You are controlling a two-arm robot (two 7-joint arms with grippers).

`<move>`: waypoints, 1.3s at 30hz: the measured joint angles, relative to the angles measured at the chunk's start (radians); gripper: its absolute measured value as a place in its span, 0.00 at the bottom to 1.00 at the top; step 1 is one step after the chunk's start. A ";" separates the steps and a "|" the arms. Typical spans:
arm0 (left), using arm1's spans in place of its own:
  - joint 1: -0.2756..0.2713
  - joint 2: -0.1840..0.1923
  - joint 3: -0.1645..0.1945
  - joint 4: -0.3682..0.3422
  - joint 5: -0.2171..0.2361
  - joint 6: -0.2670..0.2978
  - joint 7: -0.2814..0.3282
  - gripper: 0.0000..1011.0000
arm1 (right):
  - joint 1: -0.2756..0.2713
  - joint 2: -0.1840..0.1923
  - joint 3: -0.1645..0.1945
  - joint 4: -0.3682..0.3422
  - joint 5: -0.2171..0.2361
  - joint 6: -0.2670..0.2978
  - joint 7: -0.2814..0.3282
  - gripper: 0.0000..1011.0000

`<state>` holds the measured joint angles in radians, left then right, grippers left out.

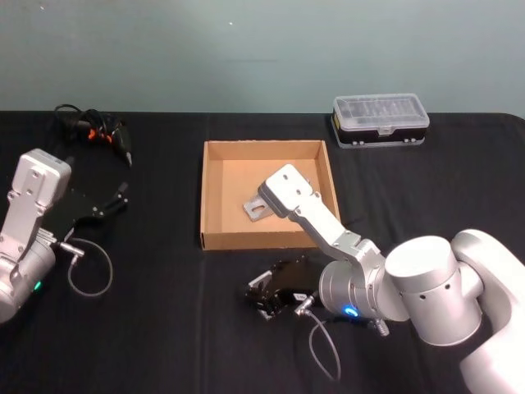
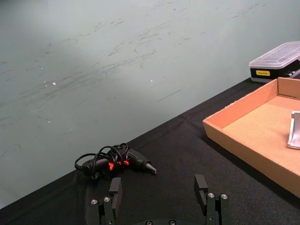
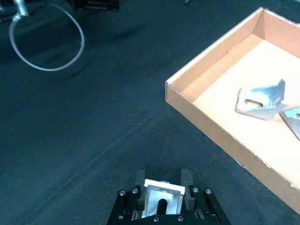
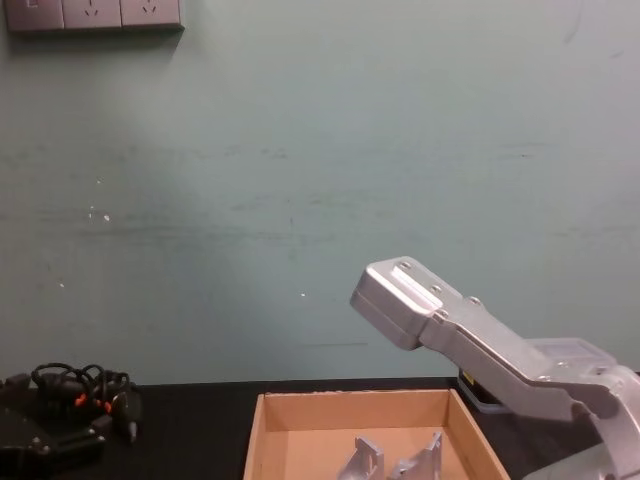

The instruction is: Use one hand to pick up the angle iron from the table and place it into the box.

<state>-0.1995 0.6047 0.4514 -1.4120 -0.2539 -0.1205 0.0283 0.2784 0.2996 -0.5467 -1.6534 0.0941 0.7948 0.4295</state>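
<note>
My right gripper (image 1: pixel 259 297) hovers low over the black table (image 1: pixel 164 328), just in front of the near wall of the tan cardboard box (image 1: pixel 254 240). In the right wrist view its fingers (image 3: pixel 140 177) are shut on a silver slotted angle iron (image 3: pixel 161 199). Two more angle irons (image 3: pixel 260 98) lie inside the box (image 3: pixel 206 126), and in the chest view they show standing up above the box floor (image 4: pixel 362 460). My left gripper (image 1: pixel 115 201) is parked at the far left of the table, open with nothing between its fingers (image 2: pixel 115 190).
A clear-lidded plastic case (image 1: pixel 380 120) stands behind the box to the right. A black tool with orange marks and a coiled cable (image 1: pixel 94 131) lies at the back left. A wire loop (image 1: pixel 89 267) rests beside the left arm.
</note>
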 joint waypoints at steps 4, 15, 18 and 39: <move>0.000 0.000 0.000 0.000 0.000 0.000 0.000 1.00 | -0.006 0.011 0.006 -0.025 -0.008 -0.033 0.011 0.45; 0.000 0.000 0.000 0.000 0.000 0.000 0.000 1.00 | 0.053 0.012 0.031 -0.052 -0.022 -0.067 0.040 0.45; 0.000 0.000 0.000 0.000 0.000 0.000 0.000 1.00 | 0.090 0.003 0.039 -0.027 -0.023 -0.074 0.042 0.45; 0.000 0.000 0.000 0.000 0.000 0.000 0.000 1.00 | 0.343 -0.125 0.084 0.429 -0.009 -0.215 0.009 0.45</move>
<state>-0.1995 0.6047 0.4514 -1.4119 -0.2539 -0.1205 0.0283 0.6218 0.1748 -0.4630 -1.2247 0.0850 0.5794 0.4385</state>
